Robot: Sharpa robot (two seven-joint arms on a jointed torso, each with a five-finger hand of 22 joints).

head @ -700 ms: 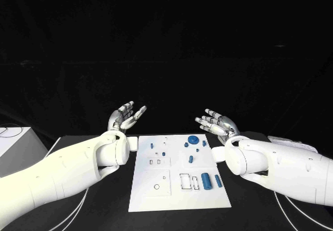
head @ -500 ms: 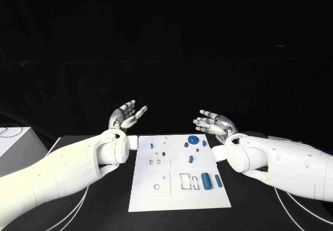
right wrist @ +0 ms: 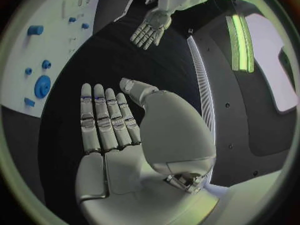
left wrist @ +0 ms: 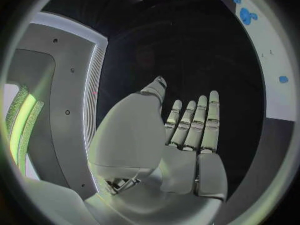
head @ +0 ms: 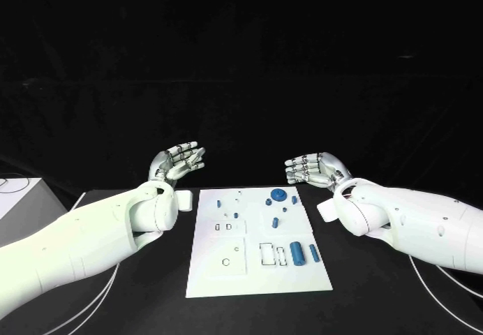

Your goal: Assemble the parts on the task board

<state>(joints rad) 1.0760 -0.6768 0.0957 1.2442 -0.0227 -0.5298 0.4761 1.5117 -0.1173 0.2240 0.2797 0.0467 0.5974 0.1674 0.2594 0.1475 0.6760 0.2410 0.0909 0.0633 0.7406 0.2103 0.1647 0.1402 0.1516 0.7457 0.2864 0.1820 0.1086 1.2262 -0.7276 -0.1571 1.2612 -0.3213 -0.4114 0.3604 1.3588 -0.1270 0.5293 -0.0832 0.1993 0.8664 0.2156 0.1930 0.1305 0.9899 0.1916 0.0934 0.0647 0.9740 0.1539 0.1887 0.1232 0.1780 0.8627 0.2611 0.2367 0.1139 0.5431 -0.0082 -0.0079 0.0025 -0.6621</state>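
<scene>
two hands, left hand [head: 178,162] and right hand [head: 314,169], fingers apart, holding nothing; one task board [head: 257,279].

Both white arms reach forward, wrists raised. The left hand [head: 178,163] at ten o'clock and the right hand [head: 314,169] at two o'clock face each other, well apart, fingers straight, close together, holding nothing.

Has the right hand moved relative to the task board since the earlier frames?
Yes. The right hand has turned slightly, fingers still pointing toward the left hand, above the task board's far end.
</scene>
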